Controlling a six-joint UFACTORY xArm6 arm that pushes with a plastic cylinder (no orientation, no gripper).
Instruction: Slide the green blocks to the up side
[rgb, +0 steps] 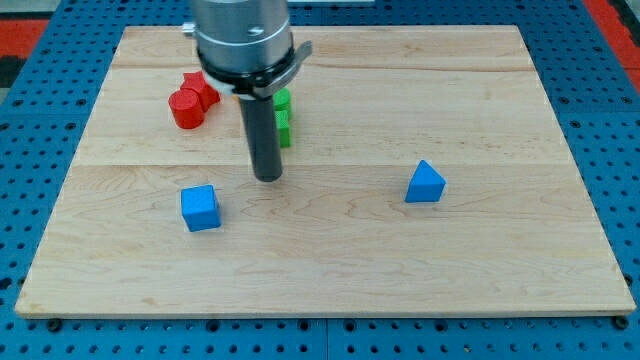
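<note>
Green blocks (284, 117) sit just right of my rod, partly hidden behind it; their shapes are unclear. My tip (268, 177) rests on the board just below and slightly left of them, about level with the board's middle. A red cylinder (186, 108) and a red star-like block (203, 87) sit touching at the upper left. A blue cube (201, 208) lies at the lower left of my tip. A blue triangular block (425, 183) lies to the right.
The wooden board (480, 100) lies on a blue perforated table (610, 120). The arm's grey housing (243, 40) hangs over the board's top middle and hides part of it.
</note>
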